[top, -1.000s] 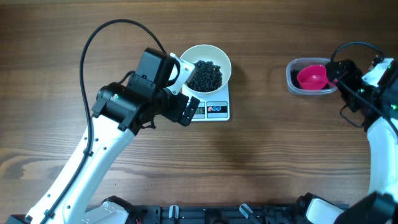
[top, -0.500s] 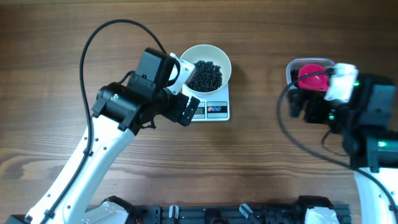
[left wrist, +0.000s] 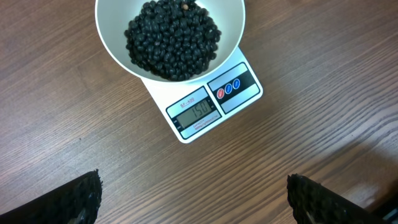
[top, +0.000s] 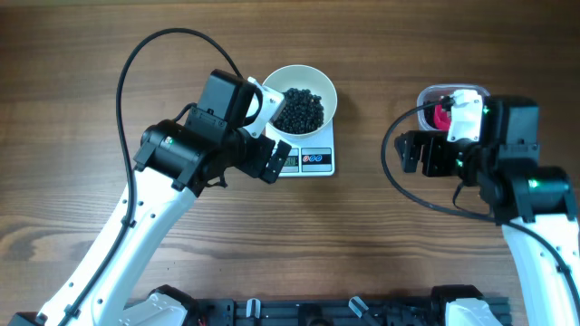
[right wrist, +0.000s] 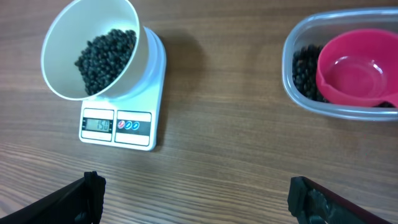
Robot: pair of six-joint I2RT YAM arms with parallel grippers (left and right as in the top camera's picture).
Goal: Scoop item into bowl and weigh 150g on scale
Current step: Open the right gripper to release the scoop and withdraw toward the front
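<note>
The white bowl (top: 319,88) stands on the small white scale (top: 313,161) and holds a heap of black beans (top: 299,109). In the left wrist view the bowl (left wrist: 112,43), the beans (left wrist: 173,37) and the scale (left wrist: 245,93) lie ahead, and the display (left wrist: 198,112) reads 150. My left gripper (top: 270,134) (left wrist: 194,186) hangs open beside the bowl's left rim, with bare wood between its fingers. Right of the scale, in front of the tub, my right gripper (top: 433,156) (right wrist: 196,186) is open and empty too.
A clear plastic tub (right wrist: 298,93) at the back right holds a pink scoop (right wrist: 357,71) and more black beans (right wrist: 305,71). From overhead my right arm partly covers that tub (top: 428,98). The left arm's cable (top: 136,63) loops over the table's left half.
My right arm has swung in from the table's right edge toward the left, and now partly covers the tub. The left arm, bowl and scale have not moved.
</note>
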